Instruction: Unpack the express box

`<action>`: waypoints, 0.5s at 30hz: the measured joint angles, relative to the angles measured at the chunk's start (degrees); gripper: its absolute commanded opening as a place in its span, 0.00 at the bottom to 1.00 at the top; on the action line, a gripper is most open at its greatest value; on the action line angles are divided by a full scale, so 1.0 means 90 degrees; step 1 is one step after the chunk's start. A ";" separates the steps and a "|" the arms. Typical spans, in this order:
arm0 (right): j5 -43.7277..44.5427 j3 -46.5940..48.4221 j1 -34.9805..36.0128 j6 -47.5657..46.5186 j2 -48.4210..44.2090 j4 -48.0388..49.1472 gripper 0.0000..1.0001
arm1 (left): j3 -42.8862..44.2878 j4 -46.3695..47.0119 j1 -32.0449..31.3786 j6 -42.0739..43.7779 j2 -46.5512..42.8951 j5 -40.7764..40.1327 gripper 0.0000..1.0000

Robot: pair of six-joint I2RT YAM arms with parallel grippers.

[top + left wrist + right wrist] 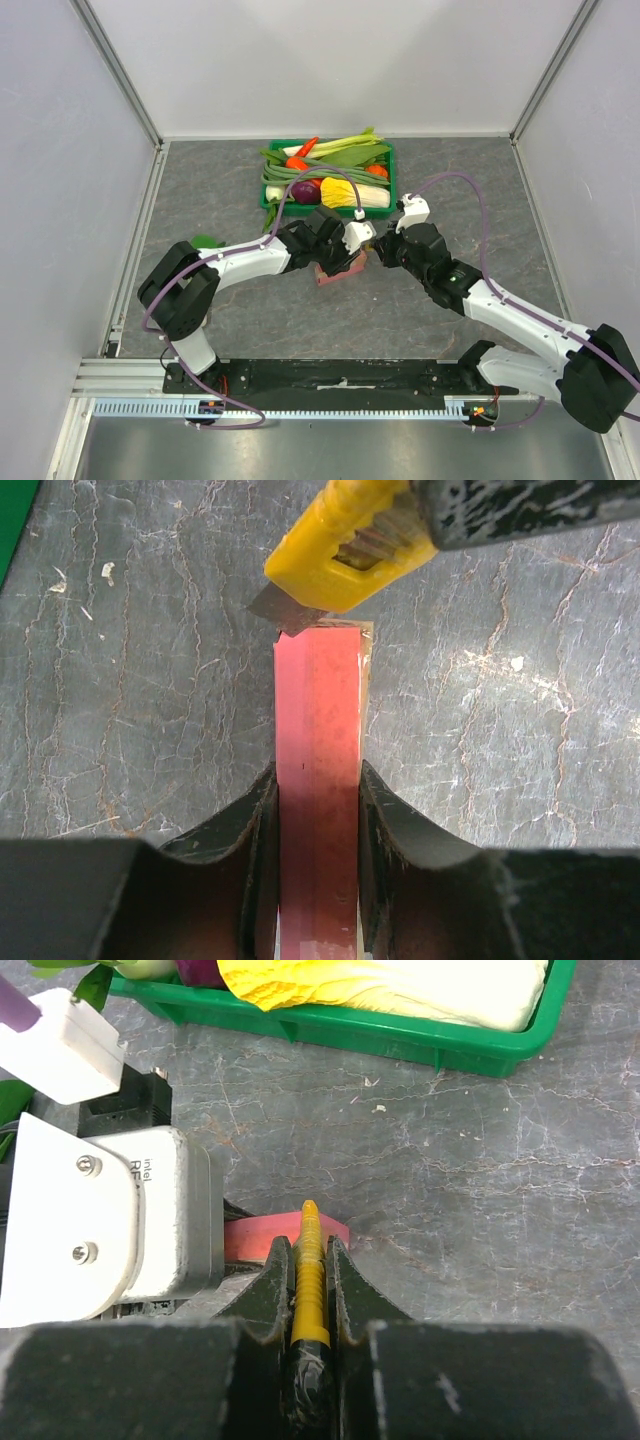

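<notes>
The express box (315, 710) is a thin pink cardboard box, standing on edge on the grey table. My left gripper (316, 772) is shut on it, one finger on each flat side. In the top view the box (337, 272) shows below both wrists. My right gripper (308, 1247) is shut on a yellow utility knife (309, 1260). The knife (335, 555) reaches in from the upper right, and its blade tip (275, 607) touches the box's far top corner. In the right wrist view the pink box (260, 1237) lies just beyond the knife tip. The two grippers (338, 258) (376, 254) face each other over the box.
A green crate (268, 200) full of vegetables stands just behind the grippers, its near rim (400, 1040) close ahead of the right wrist. The left wrist's white camera housing (120, 1220) sits right beside the right fingers. A green leaf (205, 241) lies at left. White walls enclose the table.
</notes>
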 measured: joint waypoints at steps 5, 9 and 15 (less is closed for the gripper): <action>0.0034 -0.0002 0.0000 -0.0102 -0.0010 -0.0034 0.00 | 0.0022 -0.0022 0.0000 -0.0010 0.0017 0.0000 0.13; 0.0097 -0.0017 0.0002 -0.0172 -0.0100 -0.0107 0.00 | 0.0039 -0.0027 0.0000 -0.0017 0.0029 0.0000 0.13; 0.0107 -0.0017 0.0000 -0.0277 -0.0138 -0.0189 0.00 | 0.0049 -0.0036 0.0000 -0.0017 0.0036 0.0000 0.12</action>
